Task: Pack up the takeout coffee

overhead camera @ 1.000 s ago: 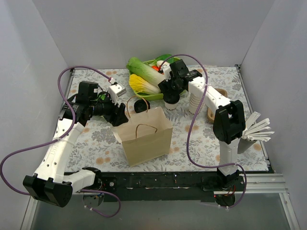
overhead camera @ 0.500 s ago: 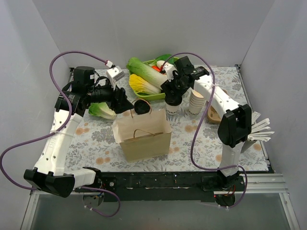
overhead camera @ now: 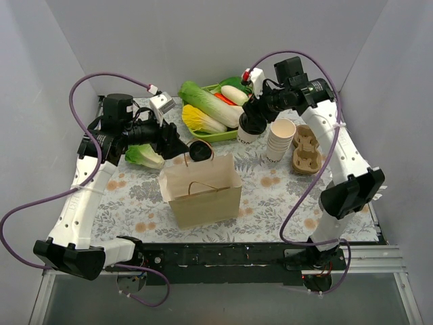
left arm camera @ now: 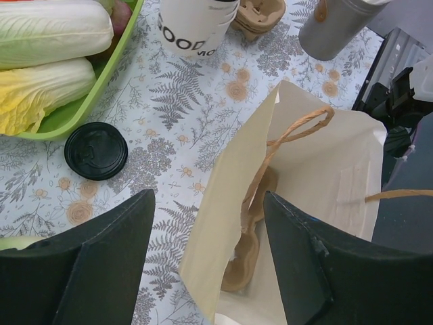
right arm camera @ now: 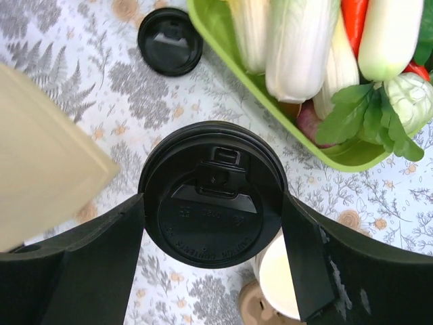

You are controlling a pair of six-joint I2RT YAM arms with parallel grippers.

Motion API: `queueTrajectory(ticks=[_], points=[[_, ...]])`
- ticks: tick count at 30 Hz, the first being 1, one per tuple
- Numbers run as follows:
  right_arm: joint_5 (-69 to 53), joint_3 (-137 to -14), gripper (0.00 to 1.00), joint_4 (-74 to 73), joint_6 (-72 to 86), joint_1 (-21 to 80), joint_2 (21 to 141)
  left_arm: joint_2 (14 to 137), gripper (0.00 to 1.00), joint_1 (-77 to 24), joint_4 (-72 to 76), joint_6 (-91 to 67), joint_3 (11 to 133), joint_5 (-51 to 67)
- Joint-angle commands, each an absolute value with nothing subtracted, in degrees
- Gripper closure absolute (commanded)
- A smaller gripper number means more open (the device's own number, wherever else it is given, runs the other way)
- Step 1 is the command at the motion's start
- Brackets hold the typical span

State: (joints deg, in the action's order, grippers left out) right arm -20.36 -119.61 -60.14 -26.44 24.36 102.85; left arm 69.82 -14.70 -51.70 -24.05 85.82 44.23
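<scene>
The takeout coffee (overhead camera: 248, 128), a cream cup with a black lid (right arm camera: 213, 196), hangs above the table between the green tray and the cup stack. My right gripper (overhead camera: 252, 120) is shut on it, and its fingers (right arm camera: 101, 257) press both sides of the lid rim. A printed cup body, probably the same cup, shows in the left wrist view (left arm camera: 196, 27). The brown paper bag (overhead camera: 201, 189) stands open at the table's middle. My left gripper (left arm camera: 210, 271) is open and straddles the bag's back-left wall (left arm camera: 223, 203) without pinching it.
A brown cup carrier (left arm camera: 254, 237) lies inside the bag. A loose black lid (overhead camera: 199, 152) lies behind the bag. A green tray (overhead camera: 210, 135) holds vegetables at the back. A stack of lidless cups (overhead camera: 279, 139) and more carriers (overhead camera: 306, 150) stand to the right.
My right gripper has lifted the coffee and carried it back and to the right. My left gripper rose to the bag's back-left edge a second ago, the bag squared up, and it has held still since.
</scene>
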Motion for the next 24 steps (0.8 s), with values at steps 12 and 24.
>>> queueTrajectory(ticks=[12,24], points=[[-29.0,-84.8,0.99,-65.3,-53.4,23.1,82.1,67.9,0.35,-14.4,-48.9,-23.7,81.5,44.4],[-26.5,-66.6,0.95,-61.5,-68.2,23.1,75.7,67.4,0.35,-14.4,-49.0,-22.9,79.1,43.5]])
